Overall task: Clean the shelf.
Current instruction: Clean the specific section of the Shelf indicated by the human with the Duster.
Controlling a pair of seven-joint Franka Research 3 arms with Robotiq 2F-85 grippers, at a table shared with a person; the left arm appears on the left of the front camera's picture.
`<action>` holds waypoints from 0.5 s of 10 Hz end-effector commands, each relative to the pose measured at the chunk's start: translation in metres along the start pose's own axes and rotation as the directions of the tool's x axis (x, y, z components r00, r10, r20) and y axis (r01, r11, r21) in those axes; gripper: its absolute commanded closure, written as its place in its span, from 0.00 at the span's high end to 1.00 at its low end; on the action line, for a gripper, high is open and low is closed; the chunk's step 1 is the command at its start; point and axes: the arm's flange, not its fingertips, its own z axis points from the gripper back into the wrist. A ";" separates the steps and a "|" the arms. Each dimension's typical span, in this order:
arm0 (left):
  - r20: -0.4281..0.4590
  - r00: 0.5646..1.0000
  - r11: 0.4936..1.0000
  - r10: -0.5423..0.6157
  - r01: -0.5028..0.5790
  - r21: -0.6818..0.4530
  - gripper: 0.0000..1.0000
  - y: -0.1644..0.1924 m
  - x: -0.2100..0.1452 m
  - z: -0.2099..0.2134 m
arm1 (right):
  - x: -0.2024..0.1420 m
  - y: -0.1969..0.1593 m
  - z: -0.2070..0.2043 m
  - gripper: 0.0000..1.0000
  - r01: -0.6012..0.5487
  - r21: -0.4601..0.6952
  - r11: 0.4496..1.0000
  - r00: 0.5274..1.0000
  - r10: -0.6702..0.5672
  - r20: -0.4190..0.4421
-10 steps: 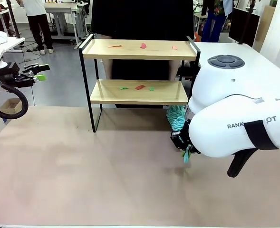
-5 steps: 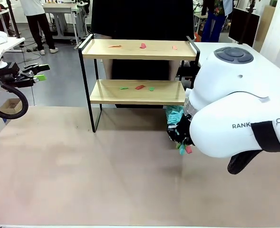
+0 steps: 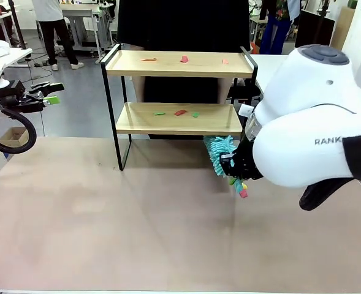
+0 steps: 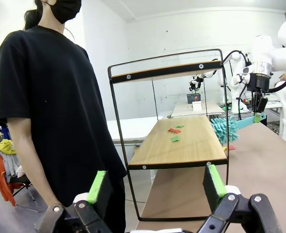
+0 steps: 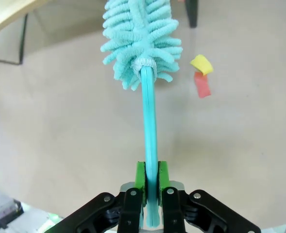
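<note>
Two light boards of the shelf [image 3: 168, 67] stood at the far middle of the counter [image 3: 106, 233], each carrying small paper scraps [image 3: 184, 59], with a person in black [image 3: 180, 24] just behind it. The right gripper [image 5: 151, 177] was pinched tight on the handle of a fluffy teal duster [image 5: 142, 36], its head near the shelf's lower right end, a yellow scrap [image 5: 201, 63] and a red scrap [image 5: 201, 85] on the counter close by. Off at the left, the left gripper [image 4: 157, 187] was spread wide, holding nothing.
</note>
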 end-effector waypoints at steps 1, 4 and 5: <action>0.002 1.000 1.000 -0.010 0.010 0.002 1.00 -0.001 0.003 0.000 | -0.025 -0.038 0.013 0.13 -0.135 0.097 0.986 0.985 0.145 -0.094; 0.002 1.000 1.000 -0.010 0.010 0.002 1.00 -0.001 0.003 0.000 | -0.029 -0.054 0.034 0.13 -0.370 0.258 0.893 0.890 0.420 -0.176; 0.002 1.000 1.000 -0.010 0.010 0.002 1.00 -0.001 0.003 0.000 | -0.031 -0.057 0.038 0.13 -0.445 0.312 0.840 0.838 0.513 -0.185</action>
